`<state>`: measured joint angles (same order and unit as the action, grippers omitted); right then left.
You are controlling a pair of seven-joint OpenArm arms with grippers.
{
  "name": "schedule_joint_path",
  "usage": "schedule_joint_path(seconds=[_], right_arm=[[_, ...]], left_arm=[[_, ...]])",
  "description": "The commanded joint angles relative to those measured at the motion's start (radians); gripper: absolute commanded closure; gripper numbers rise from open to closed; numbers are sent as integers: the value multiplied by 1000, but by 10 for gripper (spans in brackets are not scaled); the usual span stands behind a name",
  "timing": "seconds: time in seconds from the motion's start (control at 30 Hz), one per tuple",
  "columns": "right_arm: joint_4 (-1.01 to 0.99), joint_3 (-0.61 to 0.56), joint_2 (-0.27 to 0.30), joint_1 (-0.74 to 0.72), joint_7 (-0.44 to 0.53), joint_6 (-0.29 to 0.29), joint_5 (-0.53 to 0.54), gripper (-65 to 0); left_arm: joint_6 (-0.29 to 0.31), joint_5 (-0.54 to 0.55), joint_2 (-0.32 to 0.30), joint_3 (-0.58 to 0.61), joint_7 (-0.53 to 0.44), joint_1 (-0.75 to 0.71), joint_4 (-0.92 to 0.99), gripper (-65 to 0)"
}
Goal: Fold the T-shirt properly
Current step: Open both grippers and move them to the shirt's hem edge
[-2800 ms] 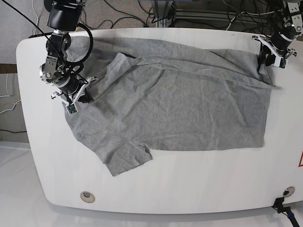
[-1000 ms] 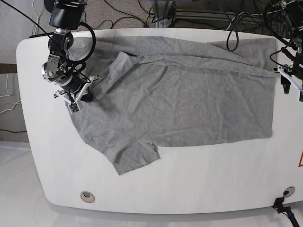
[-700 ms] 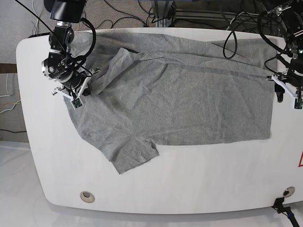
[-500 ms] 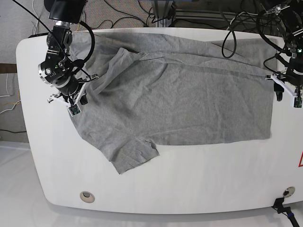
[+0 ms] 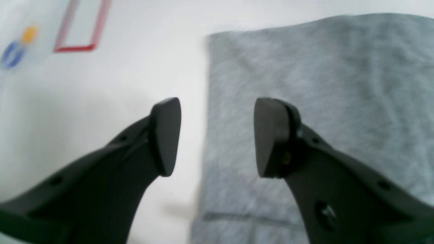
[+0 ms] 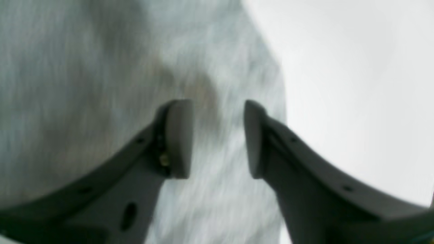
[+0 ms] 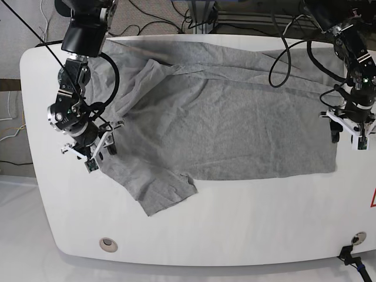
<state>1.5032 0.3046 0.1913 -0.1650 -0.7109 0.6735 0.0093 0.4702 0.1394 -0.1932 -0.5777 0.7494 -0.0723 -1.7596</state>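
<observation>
A grey T-shirt [image 7: 223,117] lies spread over the white table [image 7: 247,229], one sleeve [image 7: 161,191] pointing toward the front left. My left gripper [image 7: 348,137] hovers open over the shirt's right edge. In the left wrist view that gripper [image 5: 217,135] has the shirt's [image 5: 322,84] straight edge running between its fingers. My right gripper [image 7: 101,157] is open at the shirt's left edge, above the sleeve. In the right wrist view this gripper [image 6: 217,139] hangs over blurred grey cloth [image 6: 84,84], with nothing gripped.
Cables [image 7: 158,23] and a metal frame lie beyond the table's far edge. Round inserts sit near the front corners [image 7: 107,244] [image 7: 357,238]. A red-outlined sticker [image 5: 81,27] marks the table near the left gripper. Bare table [image 6: 356,101] shows beside the cloth.
Both grippers have moved toward the table's front along the shirt's side edges, the left one further. The shirt has flattened since the oldest frame and barely shifted lately.
</observation>
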Motion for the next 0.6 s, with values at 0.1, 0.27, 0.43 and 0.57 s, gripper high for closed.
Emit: schedule_joint_path(seconds=[0.1, 0.27, 0.43, 0.57], right_arm=[[-171, 1, 14, -130, 92, -4, 18, -306], [-362, 1, 17, -221, 176, -4, 18, -304], [-524, 1, 38, -304, 242, -4, 16, -304], [-602, 1, 66, -338, 302, -5, 16, -304]], left_arm=[[-4, 10, -19, -1, -23, 67, 71, -322], [-4, 10, -19, -1, -23, 102, 115, -322], [-29, 9, -19, -5, -23, 127, 120, -324], [-167, 9, -19, -1, -23, 128, 120, -326]])
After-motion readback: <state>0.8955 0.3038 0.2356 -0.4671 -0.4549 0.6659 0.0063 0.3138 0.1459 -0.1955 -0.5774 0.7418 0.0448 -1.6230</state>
